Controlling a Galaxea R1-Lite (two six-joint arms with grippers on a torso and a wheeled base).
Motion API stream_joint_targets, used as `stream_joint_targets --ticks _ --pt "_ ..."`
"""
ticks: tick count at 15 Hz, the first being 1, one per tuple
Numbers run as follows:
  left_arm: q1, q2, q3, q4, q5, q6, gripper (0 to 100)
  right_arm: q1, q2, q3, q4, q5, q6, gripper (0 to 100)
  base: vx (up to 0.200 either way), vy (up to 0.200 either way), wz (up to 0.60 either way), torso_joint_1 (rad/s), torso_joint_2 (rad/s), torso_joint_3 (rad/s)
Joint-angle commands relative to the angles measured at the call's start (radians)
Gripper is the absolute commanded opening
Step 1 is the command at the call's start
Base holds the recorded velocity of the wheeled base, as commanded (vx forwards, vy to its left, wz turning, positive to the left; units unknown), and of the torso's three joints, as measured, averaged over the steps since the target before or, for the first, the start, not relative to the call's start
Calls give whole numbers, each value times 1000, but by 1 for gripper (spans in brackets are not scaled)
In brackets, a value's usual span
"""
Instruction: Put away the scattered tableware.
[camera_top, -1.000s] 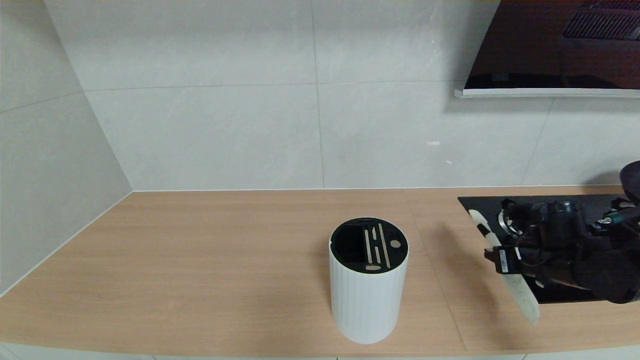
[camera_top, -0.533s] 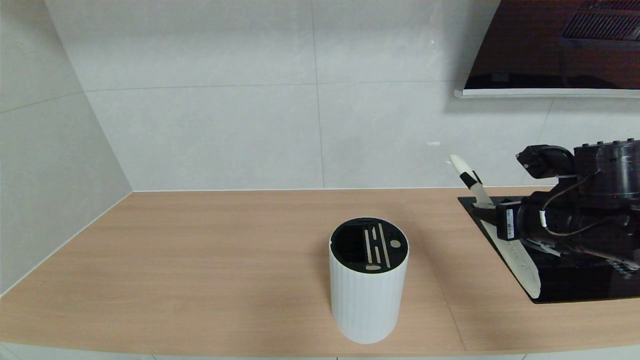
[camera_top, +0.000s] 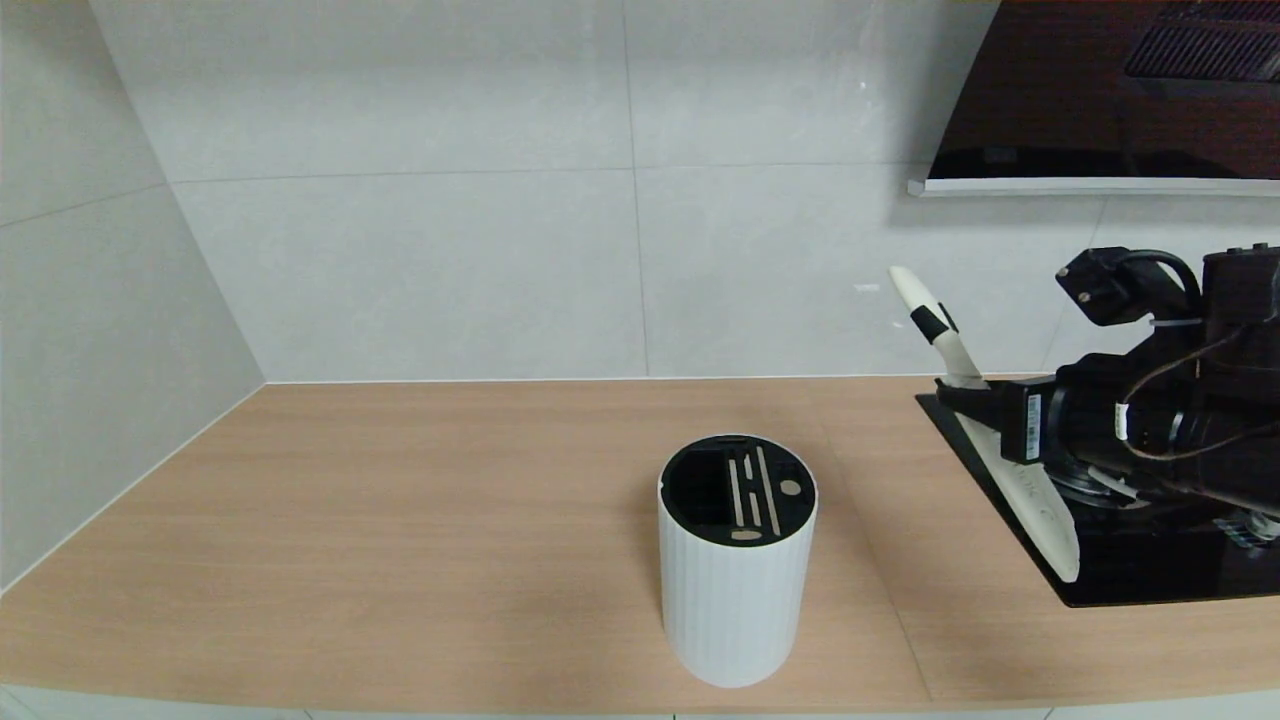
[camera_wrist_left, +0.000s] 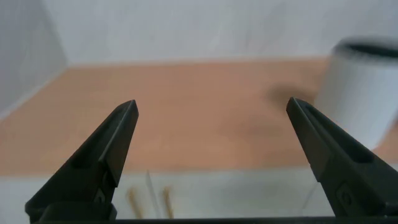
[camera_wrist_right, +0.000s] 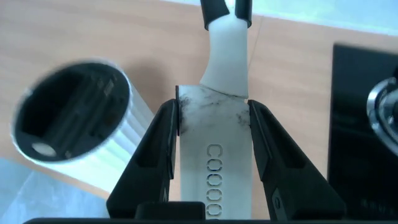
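Knife (camera_top: 1042, 515) sits tilted in my right claw's (camera_wrist_right: 213, 134) grip. I'd square it over the holder's (camera_top: 737, 560) slots, lower centre; left claw (camera_wrist_left: 211, 155) gapes.

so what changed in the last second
The right hand, shut on the white knife the whole time, rose above the cooktop and carried the knife higher, handle end up. Nothing was newly grasped or let go. The white holder on the counter stayed put.
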Motion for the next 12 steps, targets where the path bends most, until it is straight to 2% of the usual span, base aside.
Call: stream_joint_targets --ticks 1,3,4,5,6,8,9,11,12 --pt "-86 412 -340 111 -100 -11 100 24 20 -55 1 5 -6 0 0 0 0 0 0 0" --pt "-92 705 -498 97 -146 -11 100 53 50 -109 1 7 -11 0 0 0 0 0 0 0" --pt "-126 863 -570 69 -190 -14 100 79 66 -132 -1 7 -11 0 0 0 0 0 0 0" --pt "-155 944 -604 42 -202 -25 100 96 69 -133 -2 5 -11 0 0 0 0 0 0 0" --pt "-247 1104 -650 -55 -204 -120 100 127 68 -116 -1 5 -8 0 0 0 0 0 0 0" --pt "-397 1282 -650 -288 -196 -353 100 168 63 -90 -10 -6 -9 0 0 0 0 0 0 0" --pt "-440 1340 -627 -389 -195 -421 100 179 53 -89 -10 -6 -9 0 0 0 0 0 0 0" --pt "-485 1408 -568 -567 -199 -503 100 211 45 -90 -10 -19 -5 0 0 0 0 0 0 0" --pt "-515 1421 -542 -635 -201 -559 100 236 39 -92 -11 -45 -3 0 0 0 0 0 0 0"
